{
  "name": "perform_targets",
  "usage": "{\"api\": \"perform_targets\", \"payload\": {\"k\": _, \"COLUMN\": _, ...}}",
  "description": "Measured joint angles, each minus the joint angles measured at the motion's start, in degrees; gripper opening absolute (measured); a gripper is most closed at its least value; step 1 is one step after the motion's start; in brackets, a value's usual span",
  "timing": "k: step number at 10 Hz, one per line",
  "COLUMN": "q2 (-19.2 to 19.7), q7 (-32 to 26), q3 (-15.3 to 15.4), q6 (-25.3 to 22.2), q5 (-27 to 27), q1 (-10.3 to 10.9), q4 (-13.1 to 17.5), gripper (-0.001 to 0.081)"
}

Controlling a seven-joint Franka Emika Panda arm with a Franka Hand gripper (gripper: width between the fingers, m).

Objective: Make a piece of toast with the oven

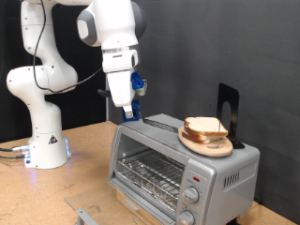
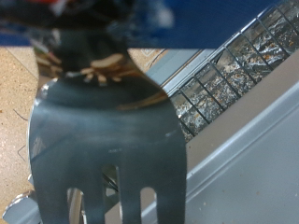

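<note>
Gripper (image 1: 130, 116) above the oven's (image 1: 178, 159) front corner, slotted spatula clamped between its fingers, toast (image 1: 206, 128) on wooden plate (image 1: 204, 142) alongside.

The gripper's (image 1: 130, 114) fingertips show just above the oven's (image 1: 178, 161) top, closed on the slotted spatula. In the wrist view a blurred slotted spatula fills much of the frame, its slotted end cut off at six o'clock. The oven's base runs off the exterior view's bottom.
</note>
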Motion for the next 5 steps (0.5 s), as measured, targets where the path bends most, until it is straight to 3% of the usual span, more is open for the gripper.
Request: {"api": "perform_targets", "payload": {"k": 5, "q2": 1.2, "q7": 0.0, "q3": 1.9, "q6": 0.3, "q5": 0.0, "q1": 0.2, "q4": 0.5, "gripper": 0.0401}}
